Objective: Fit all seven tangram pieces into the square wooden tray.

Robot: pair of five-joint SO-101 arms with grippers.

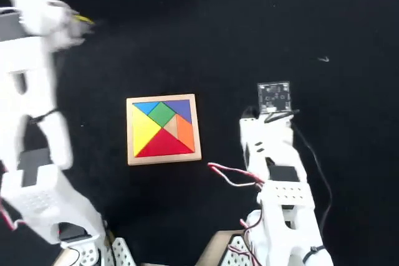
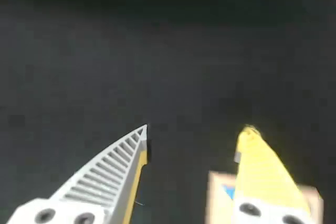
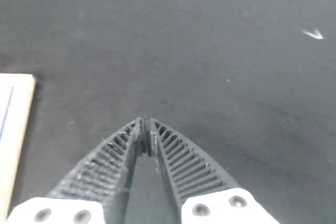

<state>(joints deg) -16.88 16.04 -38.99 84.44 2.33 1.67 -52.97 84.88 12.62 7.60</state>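
Overhead first: you have the square wooden tray (image 1: 163, 161) sitting at the centre of the black table (image 1: 249, 35). Coloured tangram pieces fill it edge to edge: a red triangle (image 1: 165, 144) along the bottom, a yellow triangle (image 1: 143, 130) on the left, a green square (image 1: 162, 114) near the top middle, a blue triangle (image 1: 146, 107) at the upper left, a purple piece (image 1: 182, 108) at the upper right and an orange piece (image 1: 186, 132) on the right. Your left arm (image 1: 37, 66) stands at the left edge of the frame, well apart from the tray, with its yellow-tipped end blurred in the upper left corner. Your right arm (image 1: 274, 160) is at the lower right, just beside the tray's right side.

From the left wrist, your left gripper (image 2: 197, 132) has its jaws spread wide with nothing between them, over bare black cloth. A corner of the tray shows at the lower right, behind the yellow finger (image 2: 262, 166).

From the right wrist, your right gripper (image 3: 145, 129) has its jaws pressed together, holding nothing. The tray's pale edge sits at the left of the frame.
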